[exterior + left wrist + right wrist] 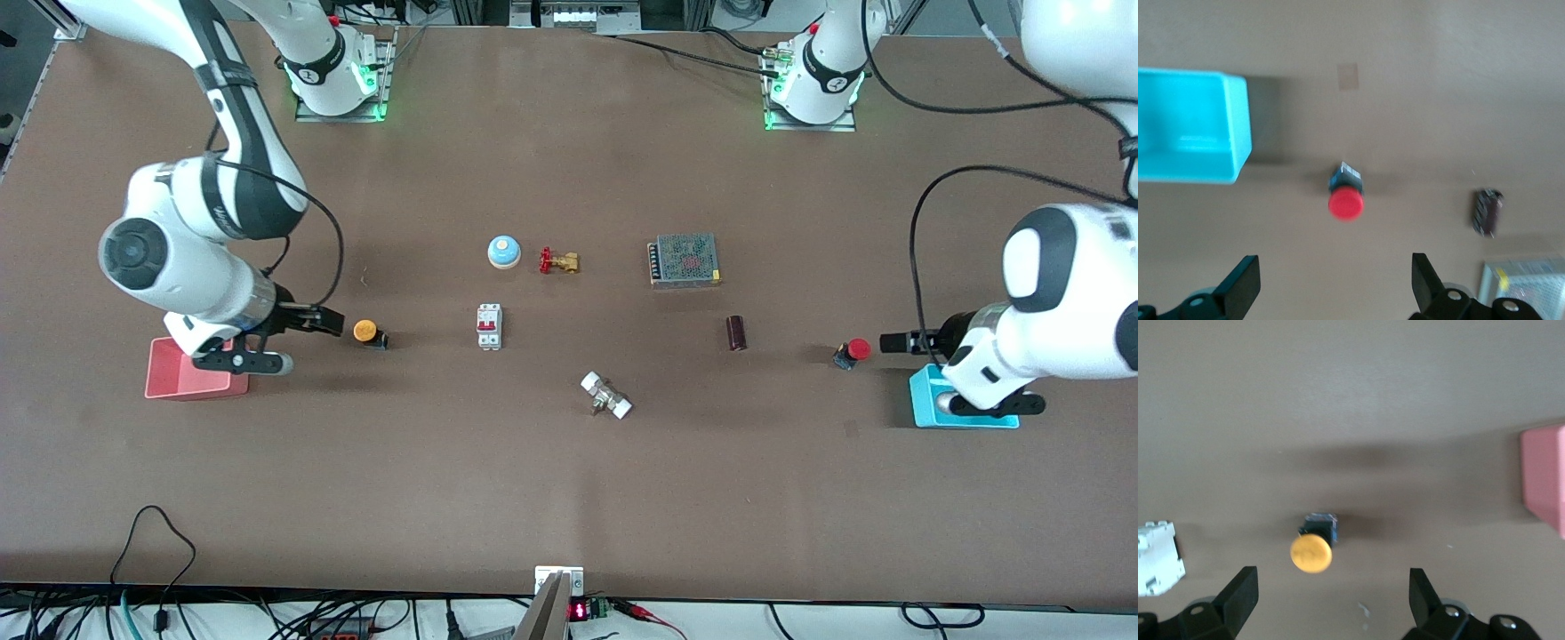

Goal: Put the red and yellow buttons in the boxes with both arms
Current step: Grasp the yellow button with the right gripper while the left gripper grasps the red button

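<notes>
- Front view: the yellow button [365,331] lies just beside the right gripper [331,322], near the pink box [182,377]; fingers spread wide.
- The red button [855,350] sits beside the cyan box [929,404]; the left gripper [889,342] hovers next to it, spread open.

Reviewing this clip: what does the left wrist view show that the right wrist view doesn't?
Only the left wrist view shows the red button, the cyan box, a dark cylinder and a corner of the metal mesh unit. Only the right wrist view shows the yellow button, the pink box and the white breaker. Both show the brown table and their own open gripper, left gripper and right gripper, with nothing held.
</notes>
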You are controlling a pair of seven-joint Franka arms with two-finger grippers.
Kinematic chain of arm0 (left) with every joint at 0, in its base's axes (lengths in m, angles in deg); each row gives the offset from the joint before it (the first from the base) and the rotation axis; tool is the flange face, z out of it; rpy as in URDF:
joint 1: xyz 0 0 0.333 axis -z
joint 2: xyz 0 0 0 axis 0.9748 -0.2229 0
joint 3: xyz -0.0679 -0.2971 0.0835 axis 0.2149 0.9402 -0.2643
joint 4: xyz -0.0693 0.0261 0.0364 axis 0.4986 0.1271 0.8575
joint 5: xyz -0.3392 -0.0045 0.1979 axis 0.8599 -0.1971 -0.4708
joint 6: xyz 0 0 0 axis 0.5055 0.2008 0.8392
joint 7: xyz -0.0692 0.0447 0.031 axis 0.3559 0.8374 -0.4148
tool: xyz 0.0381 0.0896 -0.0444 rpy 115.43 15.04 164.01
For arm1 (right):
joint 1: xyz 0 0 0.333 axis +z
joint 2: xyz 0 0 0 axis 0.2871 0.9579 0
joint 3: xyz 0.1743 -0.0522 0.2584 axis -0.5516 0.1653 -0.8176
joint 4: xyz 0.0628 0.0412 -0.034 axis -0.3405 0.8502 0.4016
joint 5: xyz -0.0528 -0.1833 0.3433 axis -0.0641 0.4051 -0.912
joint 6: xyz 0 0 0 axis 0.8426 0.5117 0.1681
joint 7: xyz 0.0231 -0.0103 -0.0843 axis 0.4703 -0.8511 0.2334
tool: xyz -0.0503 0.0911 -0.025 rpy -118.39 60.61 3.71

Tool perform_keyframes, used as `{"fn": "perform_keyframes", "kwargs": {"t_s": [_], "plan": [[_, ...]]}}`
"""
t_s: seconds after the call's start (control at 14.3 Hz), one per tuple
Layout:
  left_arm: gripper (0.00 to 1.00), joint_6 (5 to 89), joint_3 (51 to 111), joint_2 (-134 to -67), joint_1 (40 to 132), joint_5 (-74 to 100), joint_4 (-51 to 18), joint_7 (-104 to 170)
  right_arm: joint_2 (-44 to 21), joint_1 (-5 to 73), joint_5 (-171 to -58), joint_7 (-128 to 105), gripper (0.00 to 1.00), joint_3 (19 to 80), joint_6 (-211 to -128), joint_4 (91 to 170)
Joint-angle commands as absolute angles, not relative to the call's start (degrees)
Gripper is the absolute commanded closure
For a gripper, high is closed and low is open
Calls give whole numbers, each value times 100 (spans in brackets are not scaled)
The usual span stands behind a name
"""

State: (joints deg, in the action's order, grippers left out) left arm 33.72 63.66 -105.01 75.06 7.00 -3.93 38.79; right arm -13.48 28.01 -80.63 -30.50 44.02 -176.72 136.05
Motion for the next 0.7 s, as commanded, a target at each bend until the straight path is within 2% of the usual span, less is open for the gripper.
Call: {"fn": "perform_keyframes", "kwargs": {"t_s": [0.0, 0.21, 0.63], "plan": [[0, 4361, 6381, -10561, 7475, 683, -974, 4038, -1091, 2978, -8045, -3293, 0, 4431, -18125, 13686], [0, 4452, 6381, -10675, 7449, 639, -1055, 4790, -1046, 2978, -8036, -3205, 0, 4379, -18714, 14107], [0, 4479, 6460, -10588, 7554, 613, -1740, 5979, -694, 2987, -8036, -3196, 0, 4317, -19102, 14117]]}}
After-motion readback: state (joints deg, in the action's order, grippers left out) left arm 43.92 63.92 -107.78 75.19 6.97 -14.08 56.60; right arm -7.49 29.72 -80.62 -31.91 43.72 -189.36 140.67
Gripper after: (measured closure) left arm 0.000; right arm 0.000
